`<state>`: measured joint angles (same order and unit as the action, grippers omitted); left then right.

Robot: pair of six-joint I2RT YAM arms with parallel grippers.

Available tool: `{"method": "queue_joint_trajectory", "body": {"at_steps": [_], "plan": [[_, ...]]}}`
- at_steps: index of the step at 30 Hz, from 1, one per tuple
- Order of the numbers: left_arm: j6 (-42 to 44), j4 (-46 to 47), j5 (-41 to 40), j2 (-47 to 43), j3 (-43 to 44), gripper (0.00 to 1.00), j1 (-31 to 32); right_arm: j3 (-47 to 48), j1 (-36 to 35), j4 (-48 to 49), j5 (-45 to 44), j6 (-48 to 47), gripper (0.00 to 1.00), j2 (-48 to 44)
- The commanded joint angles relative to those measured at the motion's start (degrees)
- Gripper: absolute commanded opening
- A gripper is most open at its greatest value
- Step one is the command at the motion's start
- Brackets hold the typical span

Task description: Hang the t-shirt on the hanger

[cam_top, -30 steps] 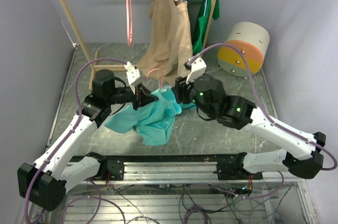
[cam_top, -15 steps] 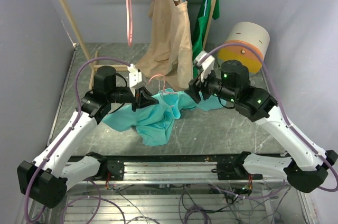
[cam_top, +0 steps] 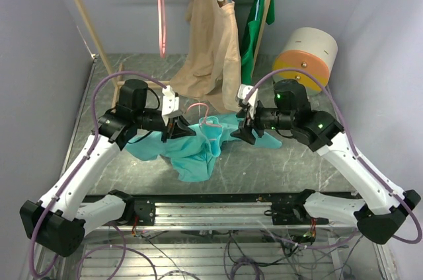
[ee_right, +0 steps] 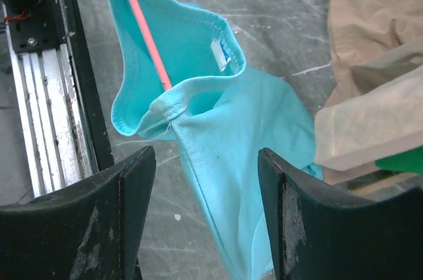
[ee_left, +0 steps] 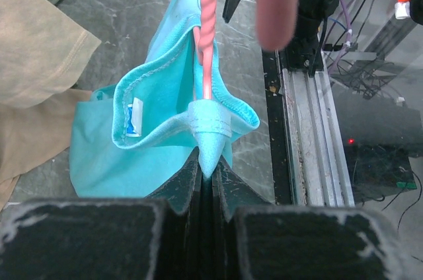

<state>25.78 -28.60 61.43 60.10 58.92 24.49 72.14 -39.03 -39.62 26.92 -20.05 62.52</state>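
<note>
The soft teal short-sleeved t-shirt (cam_top: 193,154) lies crumpled on the grey surface (cam_top: 277,161), its collar lifted with the thin pink hanger (ee_left: 207,42) passing through it. The left gripper (cam_top: 183,127) stays pinched on that collar. The right gripper (cam_top: 243,129) is empty, jaws part open, so the shoulders probably still need spreading.

A teal t-shirt (cam_top: 193,153) lies crumpled on the grey surface (cam_top: 277,161) between the two arms. Part of it is lifted into a peak beside a thin pink hanger (cam_top: 196,104). The left jaws are pinched together against the cloth's left side, and the right jaws stand apart just right of the peak. At the far edge a wooden rack (cam_top: 84,16) carries another pink hanger (cam_top: 160,22), a beige garment (cam_top: 213,49) and a green garment (cam_top: 254,26). A white-and-orange drum (cam_top: 305,59) sits far right.
</note>
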Motion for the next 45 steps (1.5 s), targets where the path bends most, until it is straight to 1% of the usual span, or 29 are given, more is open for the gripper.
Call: {"method": "queue_joint_trajectory", "body": {"at_steps": [1, 3, 6, 7, 8, 9, 10, 11, 18, 24, 26, 28, 32, 37, 42, 45], "plan": [[5.1, -3.9, 3.4, 0.3, 3.2, 0.07, 0.5, -1.3, 0.4, 0.3, 4.9, -2.8, 0.63, 1.6], [5.6, -4.7, 3.4, 0.6, 3.7, 0.07, 0.5, -1.6, 0.4, 0.3, 6.0, -3.3, 0.63, 2.7], [4.4, -3.7, 3.8, 0.6, 3.7, 0.07, 0.5, -3.4, 0.4, 1.1, 5.0, -4.5, 0.61, 3.7], [4.0, -2.9, 4.0, 0.6, 3.6, 0.07, 0.5, -3.8, 0.4, 1.4, 4.6, -4.6, 0.58, 3.9], [3.4, -2.5, 4.1, 0.5, 3.5, 0.07, 0.5, -4.2, 0.4, 2.1, 4.1, -4.4, 0.52, 4.3], [3.1, -2.3, 4.1, 0.5, 3.5, 0.07, 0.5, -4.2, 0.5, 2.6, 3.7, -4.4, 0.4, 4.6], [3.1, -2.5, 4.0, 0.5, 3.7, 0.07, 0.5, -4.1, 0.5, 2.8, 3.6, -4.6, 0.18, 4.9], [3.5, -3.0, 3.8, 0.6, 3.9, 0.07, 0.5, -3.6, 0.5, 2.6, 3.1, -4.6, 0.0, 5.2], [6.5, -7.9, 1.1, 1.0, 5.3, 0.09, 0.5, -3.8, 1.5, 4.9, 2.2, -4.1, 0.0, 1.4], [8.6, -13.2, -2.8, 1.3, 7.3, 0.14, 0.4, -4.8, 3.5, 3.9, 2.5, -3.7, 0.0, -1.5], [9.3, -14.7, -3.3, 1.4, 7.9, 0.16, 0.3, -5.1, 3.8, 3.9, 2.5, -3.6, 0.0, -2.0], [9.8, -16.0, -3.7, 1.4, 8.3, 0.22, 0.4, -5.5, 3.8, 4.6, 2.6, -3.1, 0.0, -2.4], [10.7, -18.0, -6.0, 0.7, 9.0, 0.28, 0.4, -5.7, 4.3, 5.7, 2.5, -2.6, 0.0, -3.1], [9.6, -17.4, -7.4, -0.7, 8.3, 0.29, 0.4, -5.6, 4.7, 6.2, 3.0, -2.2, 0.0, -3.2], [11.4, -20.2, -9.0, -1.1, 8.6, 0.31, 0.4, -5.4, 5.1, 6.2, 2.9, -2.2, 0.0, -4.1], [11.5, -20.2, -9.4, -1.6, 8.0, 0.32, 0.4, -5.2, 5.2, 5.7, 3.2, -2.0, 0.0, -4.4]]}}
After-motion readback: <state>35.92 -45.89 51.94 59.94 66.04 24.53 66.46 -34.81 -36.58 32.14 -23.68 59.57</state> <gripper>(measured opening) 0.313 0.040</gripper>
